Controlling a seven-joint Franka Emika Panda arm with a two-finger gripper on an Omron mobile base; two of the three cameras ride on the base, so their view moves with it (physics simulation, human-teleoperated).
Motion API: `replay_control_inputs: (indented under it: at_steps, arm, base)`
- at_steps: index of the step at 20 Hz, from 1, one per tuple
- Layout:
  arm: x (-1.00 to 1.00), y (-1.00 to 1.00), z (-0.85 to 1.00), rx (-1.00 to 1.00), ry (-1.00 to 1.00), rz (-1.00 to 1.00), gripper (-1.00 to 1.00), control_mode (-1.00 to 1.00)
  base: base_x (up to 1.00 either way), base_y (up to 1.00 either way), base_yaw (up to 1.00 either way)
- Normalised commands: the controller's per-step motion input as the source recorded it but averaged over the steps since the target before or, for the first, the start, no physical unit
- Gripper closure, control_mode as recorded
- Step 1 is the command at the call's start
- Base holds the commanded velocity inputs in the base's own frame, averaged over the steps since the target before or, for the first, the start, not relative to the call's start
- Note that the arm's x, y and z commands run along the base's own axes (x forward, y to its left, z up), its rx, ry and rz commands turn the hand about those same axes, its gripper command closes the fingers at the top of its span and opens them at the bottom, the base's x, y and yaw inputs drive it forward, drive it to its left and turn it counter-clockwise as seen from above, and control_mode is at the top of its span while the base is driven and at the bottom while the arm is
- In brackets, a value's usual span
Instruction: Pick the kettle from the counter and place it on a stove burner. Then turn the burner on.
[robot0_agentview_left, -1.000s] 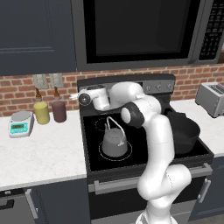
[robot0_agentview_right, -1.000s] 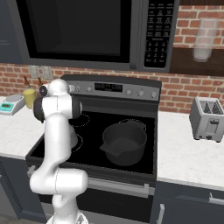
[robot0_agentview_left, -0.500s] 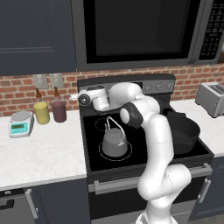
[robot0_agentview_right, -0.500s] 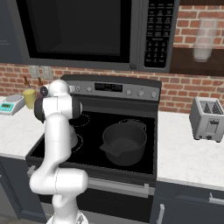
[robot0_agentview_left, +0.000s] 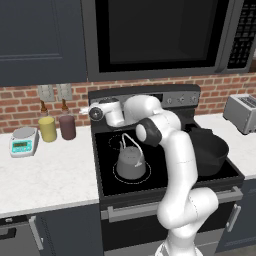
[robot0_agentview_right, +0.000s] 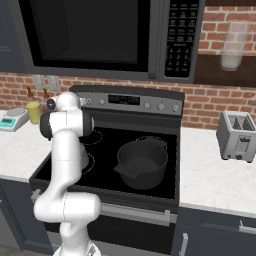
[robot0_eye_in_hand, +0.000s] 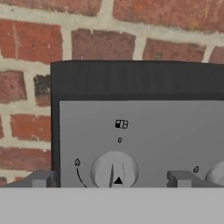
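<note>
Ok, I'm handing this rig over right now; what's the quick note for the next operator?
Gripper: open, empty, up at the stove's back panel, fingers either side of the left knob, not closed on it.
Kettle: upright on the front left burner ring of the cooktop, off the counter.
Black pot: on the right side of the cooktop.
Done: kettle placed on a burner.
Left: grip the knob and turn the burner on.
</note>
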Motion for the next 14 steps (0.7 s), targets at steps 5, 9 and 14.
replay_control_inputs:
  at_steps: [5, 9, 14]
  arm:
    - [0.06, 0.0, 0.0, 0.0, 0.0, 0.0, -1.0, -1.0]
    - [0.0, 0.0, 0.0, 0.0, 0.0, 0.0, -1.0, -1.0]
    - [0.0, -0.02, 0.0, 0.0, 0.0, 0.0, -1.0, -1.0]
  base:
    - [0.0, 0.0, 0.0]
    - [0.0, 0.0, 0.0]
    - [0.0, 0.0, 0.0]
